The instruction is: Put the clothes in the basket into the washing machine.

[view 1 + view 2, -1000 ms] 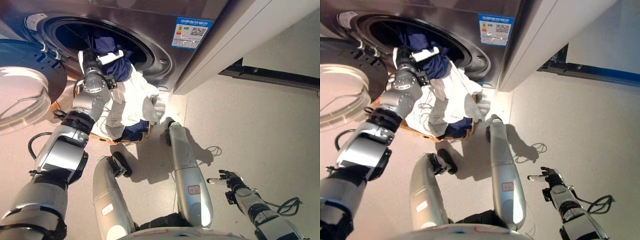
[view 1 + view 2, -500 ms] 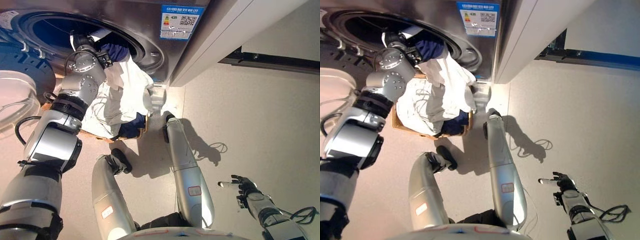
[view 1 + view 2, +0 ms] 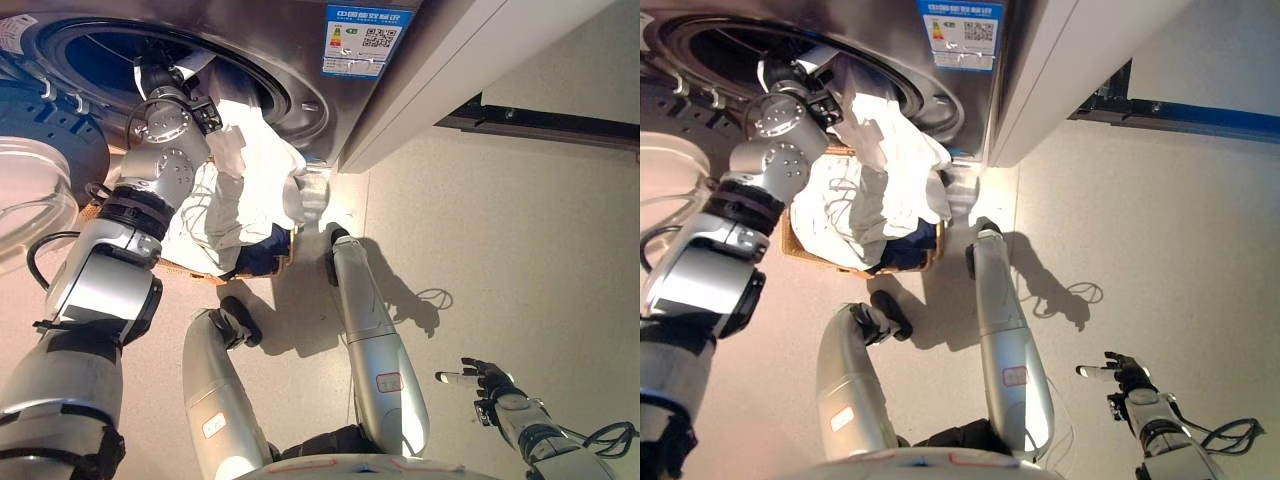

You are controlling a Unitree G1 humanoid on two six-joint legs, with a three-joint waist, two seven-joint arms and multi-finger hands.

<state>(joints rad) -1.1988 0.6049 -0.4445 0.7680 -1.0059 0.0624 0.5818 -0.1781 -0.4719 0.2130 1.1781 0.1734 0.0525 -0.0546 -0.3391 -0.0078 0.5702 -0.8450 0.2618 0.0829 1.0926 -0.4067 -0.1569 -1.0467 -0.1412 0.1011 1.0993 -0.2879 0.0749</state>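
While the left hand (image 3: 172,78) grips it, white cloth (image 3: 250,170) hangs lengthwise from drum (image 3: 110,60) to basket (image 3: 800,250).

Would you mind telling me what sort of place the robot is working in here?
Probably a home laundry corner: a silver front-loading washing machine with its round glass door swung open, a brown wicker basket heaped with white and dark blue clothes on a pale smooth floor.

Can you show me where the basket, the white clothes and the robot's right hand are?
basket (image 3: 790,243), right eye view, on its brown rim at the left.
white clothes (image 3: 260,160), left eye view, on the cloth's middle.
right hand (image 3: 487,381), left eye view, on the hand's middle.
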